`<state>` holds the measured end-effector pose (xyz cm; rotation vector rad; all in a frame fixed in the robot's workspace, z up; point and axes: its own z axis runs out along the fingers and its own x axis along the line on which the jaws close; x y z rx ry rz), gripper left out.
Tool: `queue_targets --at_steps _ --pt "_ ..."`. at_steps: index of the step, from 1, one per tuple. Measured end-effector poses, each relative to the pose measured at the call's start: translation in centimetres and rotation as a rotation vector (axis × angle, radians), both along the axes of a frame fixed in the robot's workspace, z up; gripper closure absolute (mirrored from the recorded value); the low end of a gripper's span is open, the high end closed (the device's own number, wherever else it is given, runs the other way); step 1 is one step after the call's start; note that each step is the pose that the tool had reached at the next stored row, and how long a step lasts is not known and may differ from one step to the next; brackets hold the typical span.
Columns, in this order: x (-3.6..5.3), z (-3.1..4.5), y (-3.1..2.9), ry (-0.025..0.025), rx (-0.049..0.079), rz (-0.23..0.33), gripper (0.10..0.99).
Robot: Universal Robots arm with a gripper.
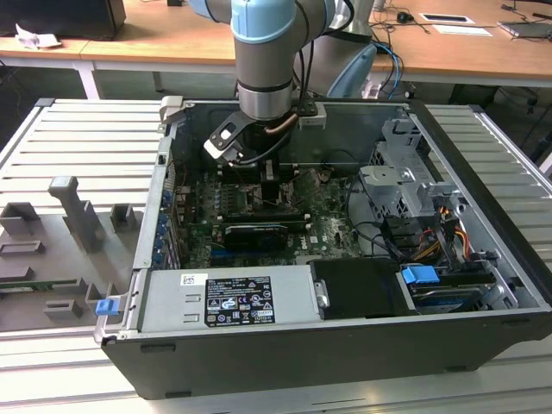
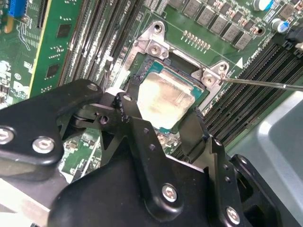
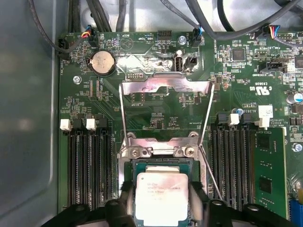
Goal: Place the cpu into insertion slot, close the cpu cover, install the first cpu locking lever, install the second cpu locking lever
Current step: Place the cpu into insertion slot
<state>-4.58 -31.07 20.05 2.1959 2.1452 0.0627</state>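
The fingers [image 3: 198,201] press on two opposite edges of the chip [image 3: 161,196], so the gripper [image 2: 163,106] looks clamped on it. The chip sits low in the socket [image 3: 139,166], about level with its metal rim; I cannot tell whether it is fully seated. The socket lies mid-way across the green board [image 3: 161,113], between two banks of long black memory slots [image 3: 90,165].

To do this well, I judge the chip should go down flat and square to the recess, with no sideways push or force, and the fingers should let go only once it rests evenly.

The cover [image 3: 165,85] stands swung open beyond the hinge edge, clear of the chip. A thin lever [image 2: 265,84] juts out from one socket corner. The gripper body hides the near edge of chip and socket, and the contact pins underneath cannot be checked.
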Motion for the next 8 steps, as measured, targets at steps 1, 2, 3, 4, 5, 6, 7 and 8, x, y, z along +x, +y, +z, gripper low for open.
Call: queue_targets --at_steps 1,2,3,4,5,6,7,8 --pt "0.04 0.0 -0.01 0.0002 0.0 0.0 0.482" --pt "0.09 -0.01 0.0 0.0001 0.0 0.001 0.482" --pt "0.1 -0.03 0.0 0.0001 0.0 0.004 0.482" --pt "0.11 -0.06 0.0 0.0001 0.0 0.004 0.482" --pt "0.11 -0.07 0.0 0.0001 0.0 0.005 0.482" --pt "0.11 -0.06 -0.01 0.0003 -0.001 0.005 0.494" --pt "0.11 -0.06 -0.01 0.0003 -0.001 0.007 0.557" --pt "0.11 -0.05 0.0 0.0001 0.0 0.009 0.557"
